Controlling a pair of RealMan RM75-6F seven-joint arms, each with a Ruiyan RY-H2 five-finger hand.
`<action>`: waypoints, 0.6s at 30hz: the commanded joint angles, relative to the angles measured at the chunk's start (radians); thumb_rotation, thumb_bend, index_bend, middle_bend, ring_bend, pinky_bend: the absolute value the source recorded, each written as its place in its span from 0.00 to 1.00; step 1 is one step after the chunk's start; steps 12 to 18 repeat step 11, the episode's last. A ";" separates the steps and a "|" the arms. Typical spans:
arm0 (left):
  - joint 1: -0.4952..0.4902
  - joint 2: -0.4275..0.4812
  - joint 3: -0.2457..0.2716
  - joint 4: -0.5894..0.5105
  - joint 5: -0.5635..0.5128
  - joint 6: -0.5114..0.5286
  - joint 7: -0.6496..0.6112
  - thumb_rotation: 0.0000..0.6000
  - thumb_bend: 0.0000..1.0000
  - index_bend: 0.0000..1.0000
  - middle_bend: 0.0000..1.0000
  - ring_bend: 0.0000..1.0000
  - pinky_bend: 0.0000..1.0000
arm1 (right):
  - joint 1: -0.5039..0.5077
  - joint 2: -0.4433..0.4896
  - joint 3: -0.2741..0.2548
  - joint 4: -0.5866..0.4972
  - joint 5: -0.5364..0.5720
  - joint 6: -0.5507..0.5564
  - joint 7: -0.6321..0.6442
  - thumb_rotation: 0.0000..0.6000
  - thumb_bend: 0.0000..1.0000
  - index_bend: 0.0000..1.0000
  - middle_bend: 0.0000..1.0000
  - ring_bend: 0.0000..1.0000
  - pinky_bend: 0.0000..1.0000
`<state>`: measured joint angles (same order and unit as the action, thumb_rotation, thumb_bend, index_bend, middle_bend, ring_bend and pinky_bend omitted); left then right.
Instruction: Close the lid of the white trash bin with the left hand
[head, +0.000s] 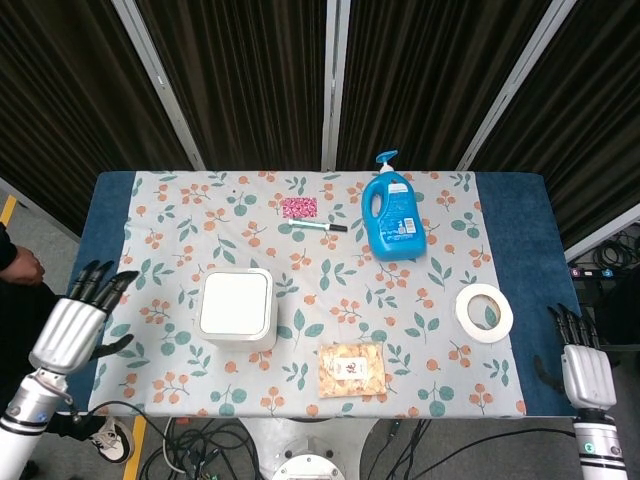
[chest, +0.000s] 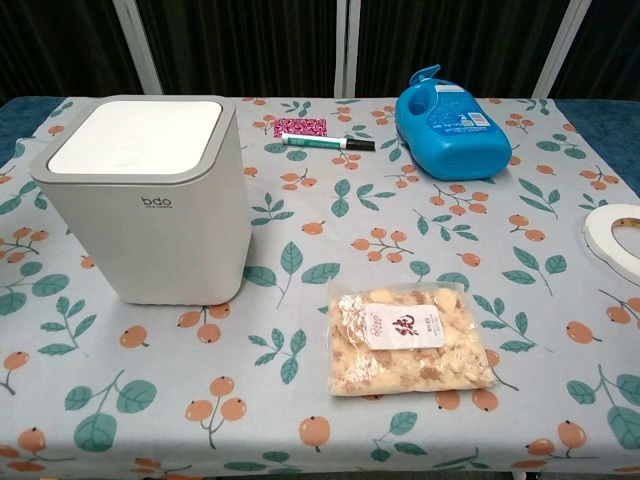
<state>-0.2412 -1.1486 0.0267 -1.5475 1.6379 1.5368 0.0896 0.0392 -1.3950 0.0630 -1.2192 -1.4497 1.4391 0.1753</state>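
Head view shows the white trash bin (head: 237, 308) on the counter (head: 520, 200), lid (chest: 137, 137) flat and flush, so closing looks finished. Left hand (head: 72, 325) hovers well left of the bin, fingers spread, empty (right hand (head: 580, 362) likewise). Next: simply retreat.

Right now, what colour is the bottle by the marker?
Blue bottle, clearest in the chest view.

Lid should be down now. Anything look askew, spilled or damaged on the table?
Nothing stands out. The white trash bin stands upright, its lid flat and flush. The left hand is off it, fingers spread.
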 joint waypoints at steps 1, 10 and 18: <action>0.071 -0.045 0.013 0.078 -0.073 0.023 0.085 1.00 0.13 0.09 0.12 0.02 0.05 | -0.007 0.010 0.010 -0.005 -0.003 0.027 0.010 1.00 0.32 0.00 0.00 0.00 0.00; 0.126 -0.105 0.017 0.119 -0.136 -0.005 0.067 1.00 0.12 0.10 0.12 0.02 0.05 | -0.010 0.010 -0.001 -0.022 -0.023 0.039 0.005 1.00 0.32 0.00 0.00 0.00 0.00; 0.127 -0.107 0.015 0.123 -0.136 -0.005 0.063 1.00 0.12 0.10 0.12 0.02 0.05 | -0.009 0.008 -0.001 -0.021 -0.024 0.038 0.003 1.00 0.32 0.00 0.00 0.00 0.00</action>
